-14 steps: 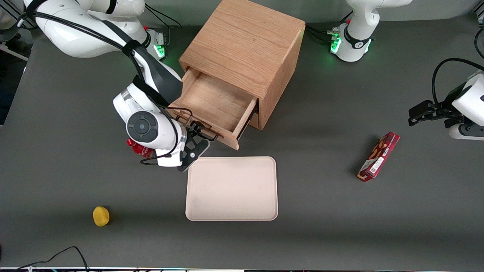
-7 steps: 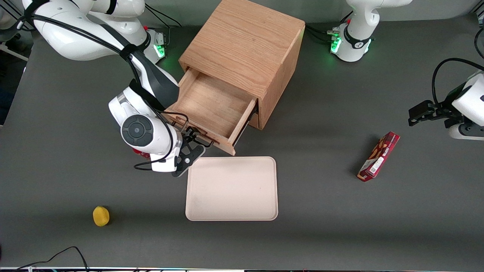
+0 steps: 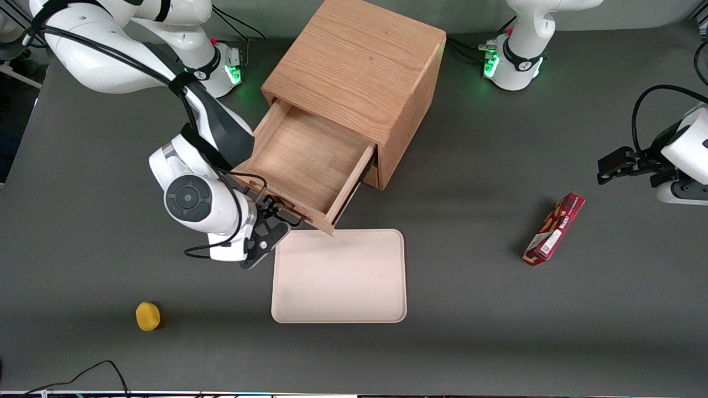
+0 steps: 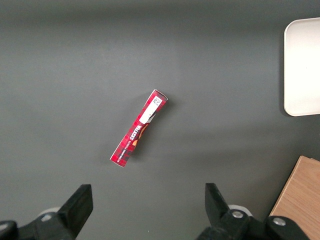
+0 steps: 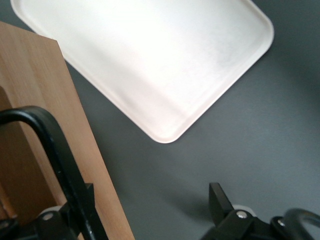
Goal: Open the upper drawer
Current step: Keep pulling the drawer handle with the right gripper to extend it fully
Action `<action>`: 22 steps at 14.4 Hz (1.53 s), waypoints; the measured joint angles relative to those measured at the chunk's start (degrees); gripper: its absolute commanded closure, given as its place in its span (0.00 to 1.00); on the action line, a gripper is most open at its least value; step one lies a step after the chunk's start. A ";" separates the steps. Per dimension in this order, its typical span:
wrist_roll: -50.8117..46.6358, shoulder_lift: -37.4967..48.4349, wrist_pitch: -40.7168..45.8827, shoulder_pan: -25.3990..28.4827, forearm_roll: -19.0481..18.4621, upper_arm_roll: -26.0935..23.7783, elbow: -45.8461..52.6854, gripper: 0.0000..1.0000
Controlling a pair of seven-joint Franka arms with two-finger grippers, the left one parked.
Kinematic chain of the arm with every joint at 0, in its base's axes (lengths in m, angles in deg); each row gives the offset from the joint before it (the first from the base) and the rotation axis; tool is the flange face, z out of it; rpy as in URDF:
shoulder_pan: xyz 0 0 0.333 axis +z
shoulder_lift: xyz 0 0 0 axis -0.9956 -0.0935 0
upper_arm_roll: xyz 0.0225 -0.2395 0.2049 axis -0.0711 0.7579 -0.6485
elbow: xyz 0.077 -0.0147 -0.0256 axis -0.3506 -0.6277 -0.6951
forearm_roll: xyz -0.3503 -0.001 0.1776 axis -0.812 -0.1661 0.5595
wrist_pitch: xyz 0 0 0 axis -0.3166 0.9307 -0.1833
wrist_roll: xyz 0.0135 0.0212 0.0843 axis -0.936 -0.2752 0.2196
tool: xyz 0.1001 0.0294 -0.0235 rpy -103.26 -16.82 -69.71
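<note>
1 hand point(image 3: 269, 217) pulls upper drawer point(image 3: 301, 161) handle point(image 5: 55, 155).

Light-oak grain runs across the upper drawer point(image 3: 306, 162) and its cabinet point(image 3: 359, 66), the black end effector point(image 3: 269, 219) at the drawer's black handle point(image 5: 60, 160), a cream tray point(image 3: 339, 276), yellow ball point(image 3: 147, 316) and red box point(image 3: 554, 229) near the cabinet on the dark grey bench point(image 3: 498, 331).

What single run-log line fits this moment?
step: pulling | upper drawer: mostly open, empty | claw: at black handle | tray: bare
</note>
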 measured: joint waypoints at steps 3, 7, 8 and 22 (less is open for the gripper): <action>1.16 -0.17 -0.15 -0.09 -0.32 0.67 0.56 0.00; 1.78 -0.68 -0.20 -0.14 -0.87 1.43 1.54 0.00; 2.08 -0.88 -0.16 -0.15 -0.98 1.44 1.72 0.00; 3.60 -1.29 1.44 0.86 -1.38 2.29 3.43 0.00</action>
